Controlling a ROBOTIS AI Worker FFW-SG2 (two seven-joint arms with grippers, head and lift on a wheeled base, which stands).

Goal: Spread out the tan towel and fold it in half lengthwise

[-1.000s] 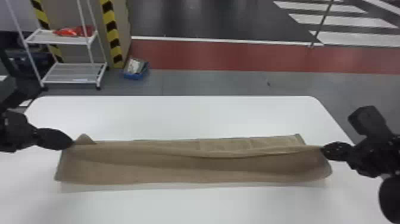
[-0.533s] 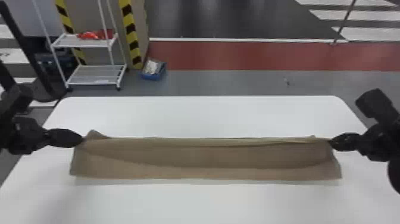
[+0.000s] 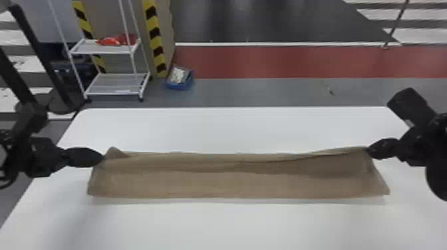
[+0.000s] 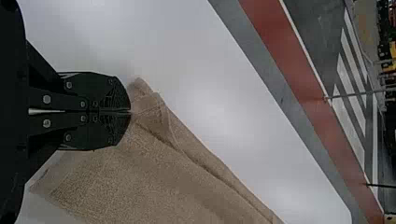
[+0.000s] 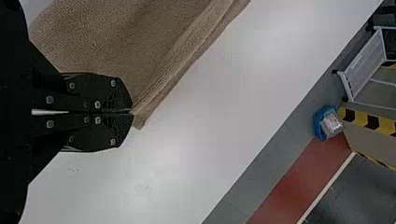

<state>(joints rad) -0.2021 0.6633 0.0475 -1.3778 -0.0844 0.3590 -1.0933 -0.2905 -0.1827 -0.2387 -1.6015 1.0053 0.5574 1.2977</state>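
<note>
Likely light, soft and limp, the tan towel stretches left to right above the white table, its far-side ends, sensible holds, clamped in the left gripper and right gripper.

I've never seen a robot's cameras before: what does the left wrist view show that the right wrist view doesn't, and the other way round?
Left wrist view: the left fingers, closed on the tan towel, and white floor stripes.
Right wrist view: the right fingers, closed at the towel's other end, a blue bin and a white rack.
Both: tan towel, white table, red floor strip.
</note>
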